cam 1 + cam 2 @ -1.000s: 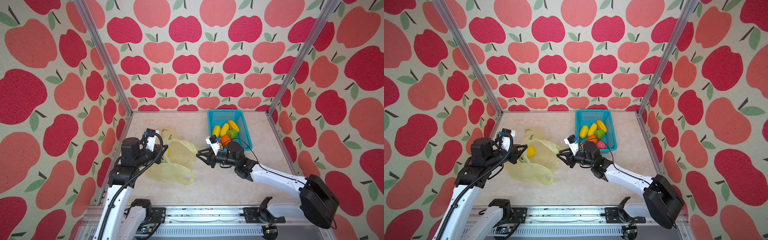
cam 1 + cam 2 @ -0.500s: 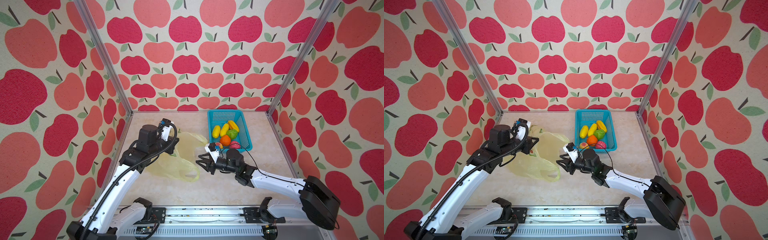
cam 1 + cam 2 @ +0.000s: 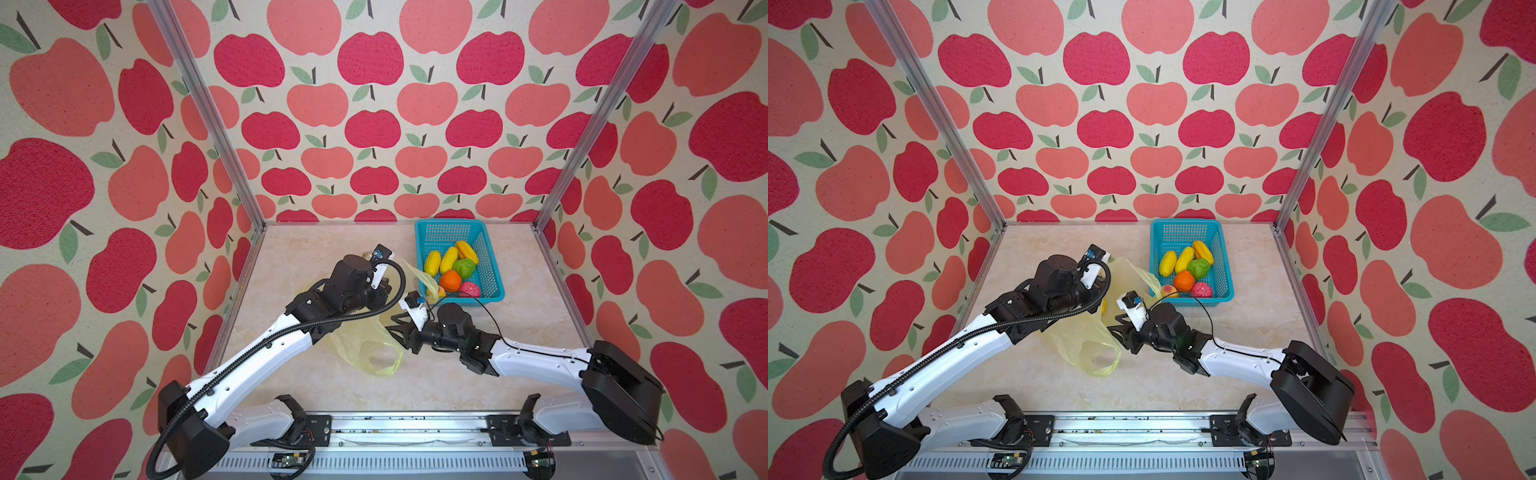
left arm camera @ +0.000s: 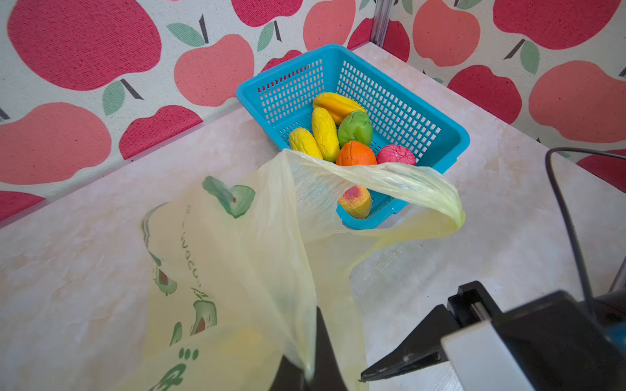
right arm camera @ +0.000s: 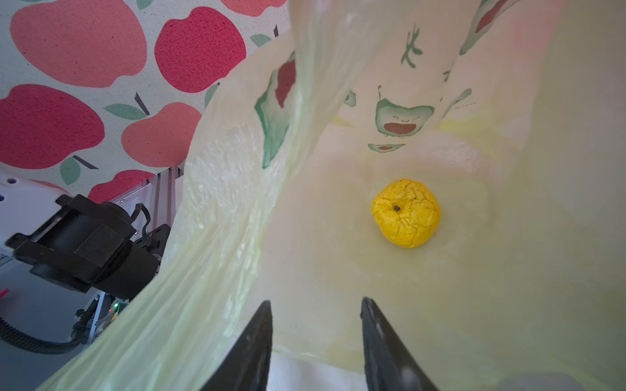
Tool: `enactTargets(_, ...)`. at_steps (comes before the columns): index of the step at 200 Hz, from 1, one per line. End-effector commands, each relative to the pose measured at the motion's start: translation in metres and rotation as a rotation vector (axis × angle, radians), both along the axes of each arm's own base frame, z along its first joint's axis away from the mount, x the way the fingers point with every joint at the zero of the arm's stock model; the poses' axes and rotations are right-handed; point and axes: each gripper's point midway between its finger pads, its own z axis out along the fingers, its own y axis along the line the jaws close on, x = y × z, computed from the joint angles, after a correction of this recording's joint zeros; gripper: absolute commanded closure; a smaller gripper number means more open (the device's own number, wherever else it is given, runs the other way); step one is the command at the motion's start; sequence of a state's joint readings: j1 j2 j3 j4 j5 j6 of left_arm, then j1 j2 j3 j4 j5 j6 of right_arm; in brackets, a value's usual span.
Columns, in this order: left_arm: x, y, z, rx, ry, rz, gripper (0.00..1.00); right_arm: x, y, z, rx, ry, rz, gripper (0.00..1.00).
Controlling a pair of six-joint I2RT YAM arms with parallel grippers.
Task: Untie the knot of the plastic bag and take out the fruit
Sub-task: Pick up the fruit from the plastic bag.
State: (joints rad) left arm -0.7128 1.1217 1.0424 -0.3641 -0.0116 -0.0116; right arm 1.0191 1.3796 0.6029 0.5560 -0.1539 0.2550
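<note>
Here, your left gripper (image 4: pixel 308 359) is clamped on a fold of the plastic bag (image 3: pixel 365 345). It holds one side up so that the mouth gapes toward your right arm, while the bag's lower part lies on the marbled tabletop (image 3: pixel 291 257). Your right gripper (image 5: pixel 315 301) stands at that mouth with its fingers parted and nothing between them, pointed at a wrinkled yellow fruit (image 5: pixel 406 213) resting inside the bag. In the left wrist view a loose handle loop (image 4: pixel 406 182) arches in front of the teal basket (image 4: pixel 450 132), which sits by the back wall, right of centre in both top views. Seven fruits (image 4: pixel 355 152) lie in the basket: two yellow, one yellow-orange, one green, one orange, one pink-red, and a peach. The peach shows at its near corner.
</note>
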Motion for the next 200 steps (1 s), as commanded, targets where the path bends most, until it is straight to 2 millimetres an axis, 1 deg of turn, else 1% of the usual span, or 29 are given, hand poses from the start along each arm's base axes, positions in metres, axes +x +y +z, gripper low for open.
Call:
enactTargets(1,0.005,0.018,0.005,-0.098,-0.068,0.065,1.0,0.021,0.004,-0.006,-0.044,-0.003,-0.098,0.52)
enactTargets(19,0.003,0.037,-0.006,-0.114,-0.08,0.107,1.0,0.032,0.01,-0.022,-0.093,0.024,-0.134,0.49)
enactTargets(37,0.003,0.051,-0.017,-0.143,-0.081,0.131,1.0,0.038,0.024,-0.033,-0.128,0.045,-0.129,0.48)
enactTargets(55,0.002,0.056,-0.027,-0.18,-0.077,0.129,1.0,0.043,0.04,-0.044,-0.156,0.056,-0.118,0.46)
enactTargets(75,0.0,0.059,-0.031,-0.197,-0.078,0.122,1.0,0.051,0.057,-0.06,-0.198,0.069,-0.123,0.38)
enactTargets(80,0.0,0.059,-0.031,-0.201,-0.077,0.117,1.0,0.054,0.062,-0.061,-0.201,0.069,-0.125,0.36)
enactTargets(92,-0.002,0.059,-0.027,-0.21,-0.079,0.108,1.0,0.062,0.071,-0.067,-0.212,0.066,-0.133,0.33)
enactTargets(101,-0.004,0.058,-0.024,-0.219,-0.082,0.098,1.0,0.069,0.078,-0.068,-0.216,0.057,-0.147,0.28)
enactTargets(105,-0.005,0.058,-0.023,-0.223,-0.084,0.093,1.0,0.072,0.08,-0.071,-0.224,0.055,-0.152,0.26)
enactTargets(118,-0.007,0.056,-0.019,-0.24,-0.086,0.077,1.0,0.082,0.092,-0.071,-0.219,0.019,-0.164,0.21)
enactTargets(134,-0.012,0.052,-0.012,-0.269,-0.082,0.049,1.0,0.098,0.1,-0.076,-0.232,-0.017,-0.217,0.17)
enactTargets(153,-0.022,0.044,0.003,-0.314,-0.076,-0.011,1.0,0.12,0.104,-0.082,-0.245,-0.064,-0.309,0.13)
enactTargets(154,-0.023,0.043,0.004,-0.317,-0.076,-0.014,1.0,0.121,0.104,-0.08,-0.24,-0.067,-0.313,0.12)
enactTargets(164,-0.029,0.041,0.011,-0.34,-0.076,-0.041,1.0,0.128,0.108,-0.081,-0.239,-0.088,-0.333,0.12)
enactTargets(181,-0.038,0.037,0.024,-0.38,-0.089,-0.083,1.0,0.129,0.12,-0.084,-0.222,-0.104,-0.307,0.08)
enactTargets(200,-0.046,0.034,0.033,-0.412,-0.098,-0.119,1.0,0.119,0.135,-0.083,-0.177,-0.138,-0.254,0.01)
